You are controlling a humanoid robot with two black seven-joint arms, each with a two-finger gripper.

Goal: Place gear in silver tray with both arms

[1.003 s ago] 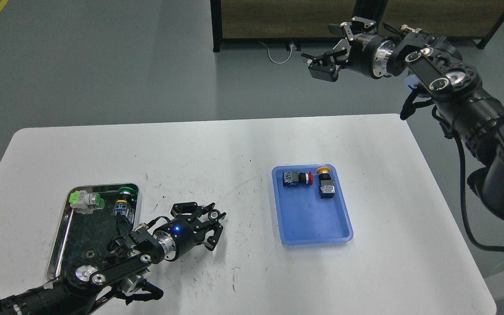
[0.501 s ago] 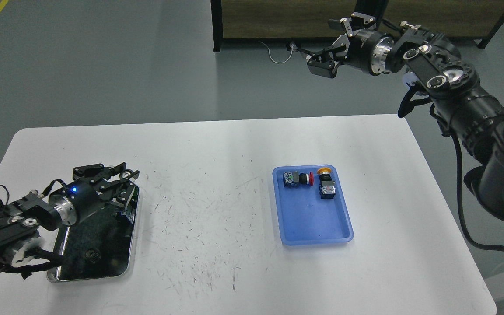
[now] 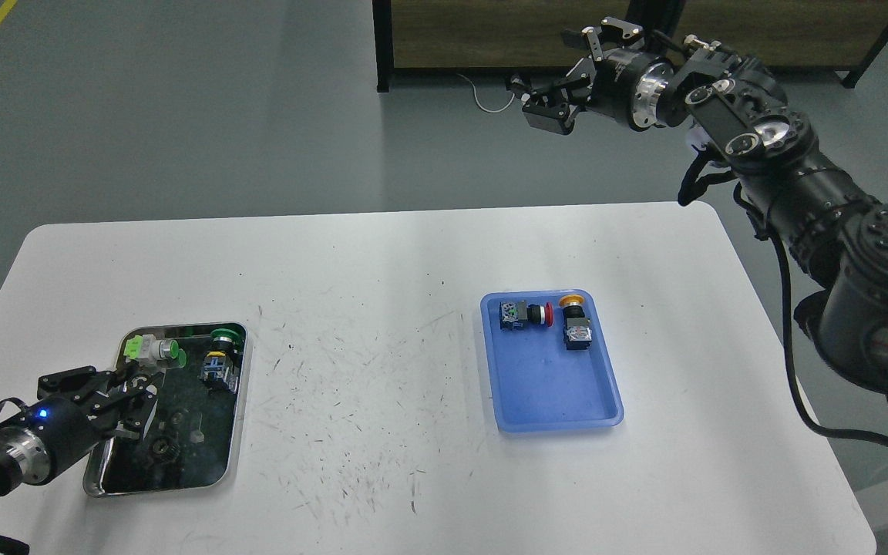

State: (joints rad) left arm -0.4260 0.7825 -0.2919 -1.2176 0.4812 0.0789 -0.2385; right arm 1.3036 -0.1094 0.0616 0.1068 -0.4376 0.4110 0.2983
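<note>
The silver tray (image 3: 237,416) lies at the table's front left. On its dark bottom lies a small dark gear (image 3: 159,445), near the front. At its far end are a white and green push-button (image 3: 153,351) and a green-capped switch (image 3: 219,359). My left gripper (image 3: 116,395) hovers over the tray's left rim with its fingers spread and nothing between them. My right gripper (image 3: 550,102) is high up beyond the table's far edge, open and empty.
A blue plastic tray (image 3: 552,405) lies right of centre. It holds a red-capped switch (image 3: 525,314) and a yellow-capped switch (image 3: 573,325). A dark cabinet (image 3: 490,35) stands on the floor behind the table. My right arm (image 3: 814,200) runs along the table's right side.
My left gripper swung left from the table's middle to over the silver tray, then drew back toward the front left, uncovering the tray's parts. My right gripper shifted a little left and up.
</note>
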